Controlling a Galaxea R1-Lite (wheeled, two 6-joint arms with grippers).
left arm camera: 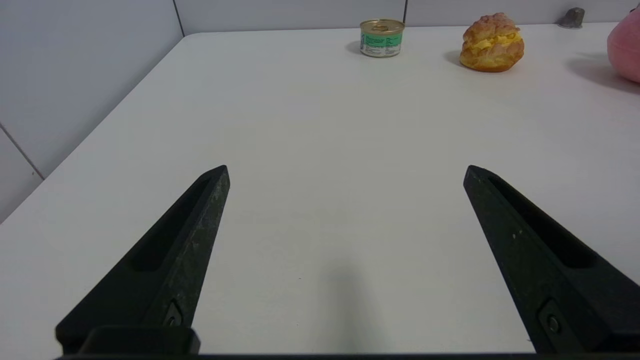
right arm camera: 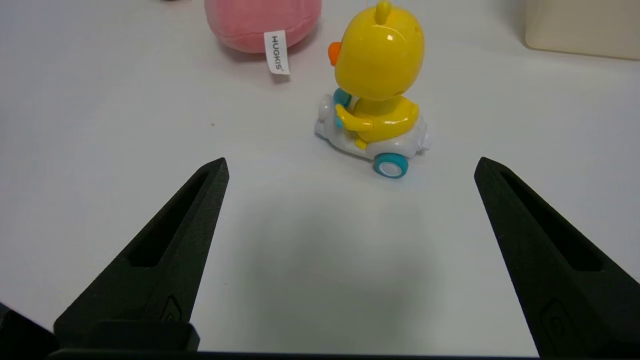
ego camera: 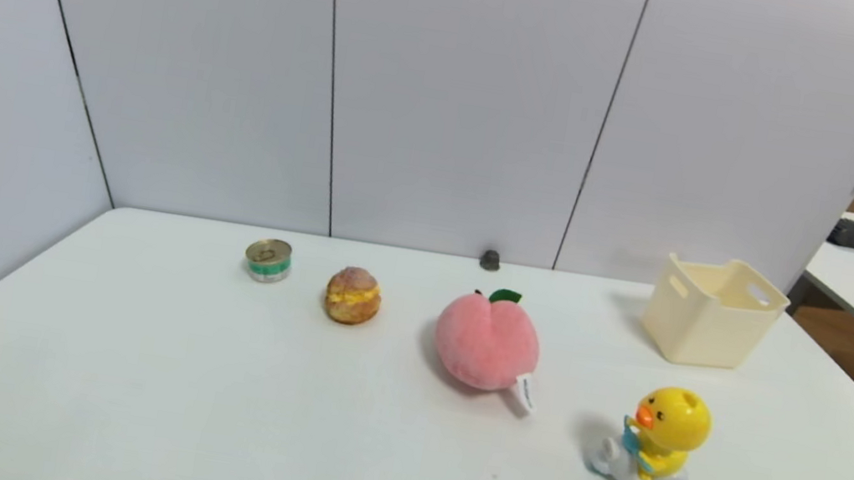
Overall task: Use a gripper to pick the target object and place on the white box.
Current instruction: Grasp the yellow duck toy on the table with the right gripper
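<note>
Grey partition panels (ego camera: 466, 93) back a white table (ego camera: 198, 409). On it, largest first: the white box (ego camera: 712, 312) sits at about two o'clock from the table's middle, open side up. A pink plush peach (ego camera: 488, 342) lies near the centre. The duck toy (ego camera: 655, 443) stands upright on its scooter at four o'clock from the peach, well apart from the box. A cream puff (ego camera: 353, 295) and a small tin can (ego camera: 268, 259) sit at ten o'clock. The right gripper (right arm camera: 350, 165) hovers just short of the duck, fingers spread wide, holding nothing. The left gripper (left arm camera: 346, 170), also spread and empty, hangs over bare table.
</note>
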